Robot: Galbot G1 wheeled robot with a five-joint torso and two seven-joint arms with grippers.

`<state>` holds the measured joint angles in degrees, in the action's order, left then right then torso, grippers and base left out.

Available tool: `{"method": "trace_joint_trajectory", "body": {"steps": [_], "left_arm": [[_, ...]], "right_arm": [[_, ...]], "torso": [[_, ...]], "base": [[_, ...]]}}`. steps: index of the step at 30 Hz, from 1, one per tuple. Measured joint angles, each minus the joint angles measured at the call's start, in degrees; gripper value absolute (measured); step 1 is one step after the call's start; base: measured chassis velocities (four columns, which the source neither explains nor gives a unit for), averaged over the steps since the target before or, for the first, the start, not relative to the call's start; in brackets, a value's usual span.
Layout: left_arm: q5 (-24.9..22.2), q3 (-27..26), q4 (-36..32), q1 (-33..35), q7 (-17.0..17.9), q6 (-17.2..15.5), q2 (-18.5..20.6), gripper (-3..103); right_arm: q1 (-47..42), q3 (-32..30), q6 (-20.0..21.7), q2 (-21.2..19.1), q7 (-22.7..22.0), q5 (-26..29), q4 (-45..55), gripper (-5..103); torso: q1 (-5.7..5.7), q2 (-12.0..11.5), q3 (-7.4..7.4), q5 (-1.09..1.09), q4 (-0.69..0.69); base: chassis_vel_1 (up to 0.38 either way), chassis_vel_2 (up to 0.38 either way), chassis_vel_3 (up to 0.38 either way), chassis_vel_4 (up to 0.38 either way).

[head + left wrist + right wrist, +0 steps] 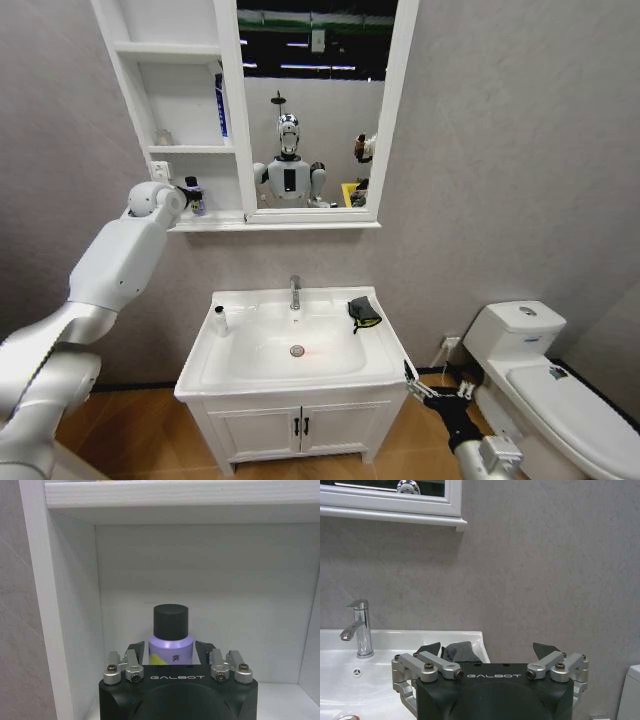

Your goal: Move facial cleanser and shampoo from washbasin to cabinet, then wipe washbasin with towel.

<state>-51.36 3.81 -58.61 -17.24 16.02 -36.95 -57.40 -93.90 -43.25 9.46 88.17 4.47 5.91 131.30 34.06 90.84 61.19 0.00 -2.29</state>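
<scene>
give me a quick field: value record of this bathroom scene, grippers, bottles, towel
left gripper: raised into the cabinet's lowest shelf compartment, fingers either side of the purple bottle; contact cannot be told
purple bottle: dark cap, upright on the shelf floor
right gripper: low, open, by the washbasin's front right corner
white bottle: upright on the washbasin's left rim
towel: dark, yellowish-green edge, on the right rim
tap: chrome, centre back of the washbasin
toilet: right of the washbasin, lid shut
</scene>
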Motion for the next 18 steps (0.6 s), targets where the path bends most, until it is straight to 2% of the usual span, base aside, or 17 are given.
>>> {"method": "trace_joint_trajectory", "body": {"steps": [2, 3, 5, 7, 8, 9, 11, 12, 14, 15, 16, 18], "left_arm": [[0.20, -0.18, 0.15, 0.06, 0.02, 0.05, -0.01, 71], [0.20, -0.18, 0.15, 0.06, 0.02, 0.05, -0.01, 71], [0.29, -0.87, -0.88, 0.65, 0.67, 0.09, 0.30, 82], [0.30, -1.42, -1.65, 1.11, 1.32, 0.10, 0.50, 82], [0.20, -2.67, -4.04, 2.40, 2.75, 0.10, 1.19, 92], [-0.18, -3.95, -7.43, 4.21, 4.25, 0.08, 2.24, 97], [-0.43, -5.00, -10.11, 5.70, 5.31, -0.03, 2.96, 97], [-1.47, -7.37, -17.10, 9.41, 7.71, -0.45, 4.66, 99], [-3.35, -10.46, -26.31, 15.43, 10.52, -0.46, 6.92, 100], [-4.88, -12.84, -32.84, 21.66, 12.51, 0.64, 8.53, 100], [-4.88, -12.84, -32.84, 21.66, 12.51, 0.64, 8.53, 100], [-4.44, -15.53, -41.45, 31.02, 14.06, 2.90, 9.88, 100]], "right_arm": [[0.02, -0.01, -0.03, 0.00, 0.00, 0.01, -0.01, 100], [0.02, -0.01, -0.03, 0.00, 0.00, 0.01, -0.01, 100], [0.04, -0.16, -0.11, 0.01, 0.00, 0.03, -0.01, 100], [0.03, -0.23, -0.15, 0.02, -0.01, 0.04, -0.02, 100], [0.01, -0.36, -0.21, 0.03, -0.03, 0.09, -0.02, 100], [-0.02, -0.48, -0.24, 0.05, -0.04, 0.15, -0.02, 100], [-0.04, -0.55, -0.25, 0.07, -0.05, 0.18, -0.02, 100], [-0.03, -0.63, -0.32, 0.10, -0.05, 0.19, -0.09, 100], [-0.01, -0.73, -0.35, 0.27, -0.02, 0.23, -0.12, 100], [-0.02, -0.88, -0.36, 0.43, 0.07, 0.33, -0.12, 100], [-0.02, -0.88, -0.36, 0.43, 0.07, 0.33, -0.12, 100], [0.01, -1.10, -0.36, 0.60, 0.18, 0.48, -0.12, 100]], "torso": [[0.00, 0.00, 0.00, 0.00, 0.00], [0.00, 0.00, 0.00, 0.00, 0.00], [0.00, 0.00, 0.00, 0.00, -0.01], [0.00, 0.00, 0.00, 0.00, -0.02], [0.01, 0.00, 0.00, 0.00, -0.02], [0.01, 0.00, 0.00, 0.01, -0.02], [0.01, 0.00, 0.00, 0.00, -0.01], [0.01, 0.00, 0.00, -0.02, 0.01], [0.00, 0.01, -0.01, 0.03, 0.00], [-0.02, 0.02, -0.02, 0.02, 0.01], [-0.02, 0.02, -0.02, 0.02, 0.01], [-0.01, 0.01, 0.00, -0.07, 0.03]], "base": [[0.000, 0.000, 0.000, 0.000], [0.000, 0.000, 0.000, 0.000], [0.000, 0.000, 0.000, 0.000], [0.000, 0.000, 0.000, 0.000], [0.000, 0.000, 0.000, 0.000], [0.000, 0.000, 0.000, 0.000], [0.000, 0.000, 0.000, 0.000], [0.000, 0.000, 0.000, 0.000], [0.000, 0.000, 0.000, 0.000], [0.000, 0.000, 0.000, 0.000], [0.000, 0.000, 0.000, 0.000], [0.000, 0.000, 0.000, 0.000]]}}
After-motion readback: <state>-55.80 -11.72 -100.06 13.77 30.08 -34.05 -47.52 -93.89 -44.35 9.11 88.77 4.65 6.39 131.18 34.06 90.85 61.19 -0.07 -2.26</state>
